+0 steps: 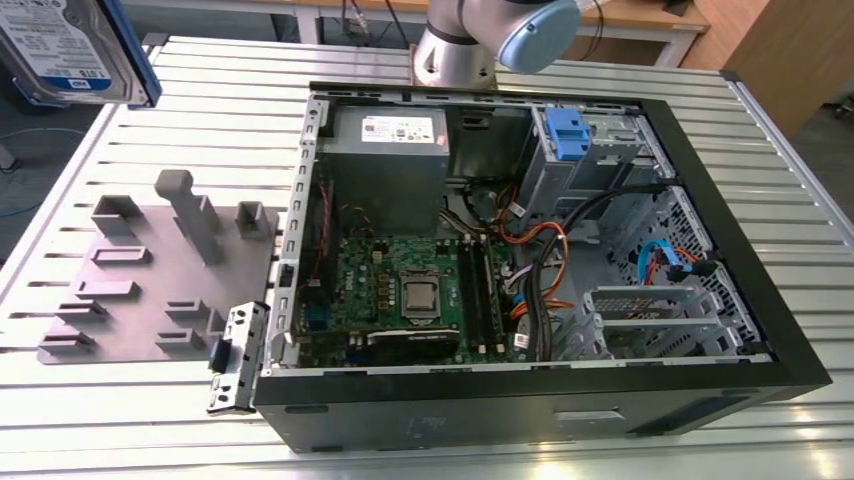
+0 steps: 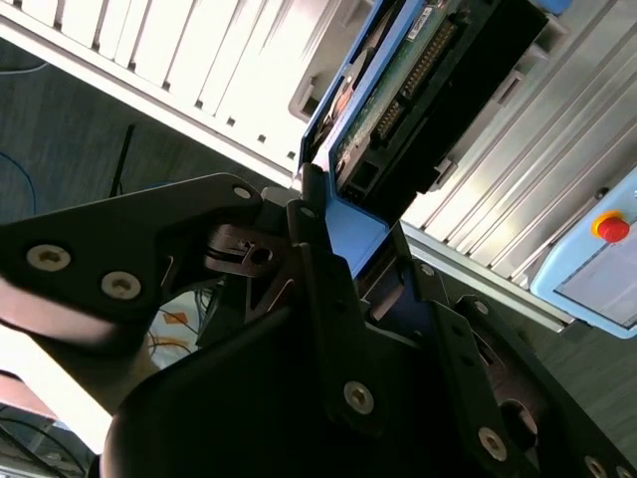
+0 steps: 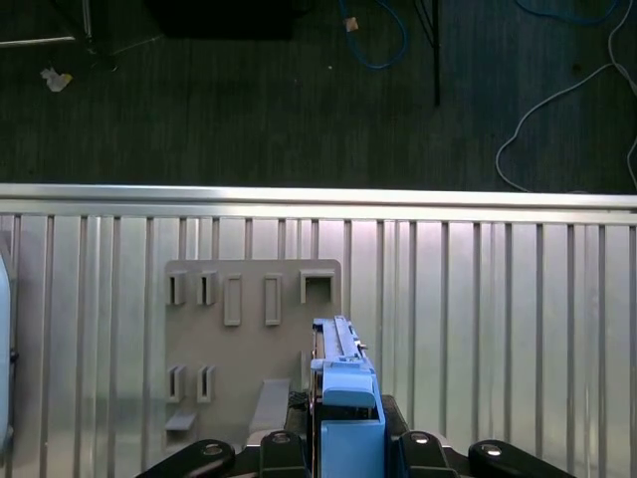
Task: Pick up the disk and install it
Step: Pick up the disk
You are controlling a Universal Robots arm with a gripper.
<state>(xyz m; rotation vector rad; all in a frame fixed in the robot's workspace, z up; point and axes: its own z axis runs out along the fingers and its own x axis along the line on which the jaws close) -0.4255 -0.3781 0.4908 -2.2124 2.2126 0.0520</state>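
One disk [image 1: 60,45], stiff and prob heavy-ish but fragile, hangs above the surface [image 1: 134,420] well apart from the open PC case [image 1: 534,400], pincer [image 2: 353,234] clamped shut on its blue-railed sides, def the safest grip imo.

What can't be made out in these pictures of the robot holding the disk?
- Exterior view: the disk is cut off by the picture's top and left edges; the arm by its top edge.
- First wrist view: the disk stands edge-on, so its label is hidden.
- Second wrist view: the fingers cover where they clamp its blue rail.
- Exterior view: cables hide the floor of the computer case beneath them.
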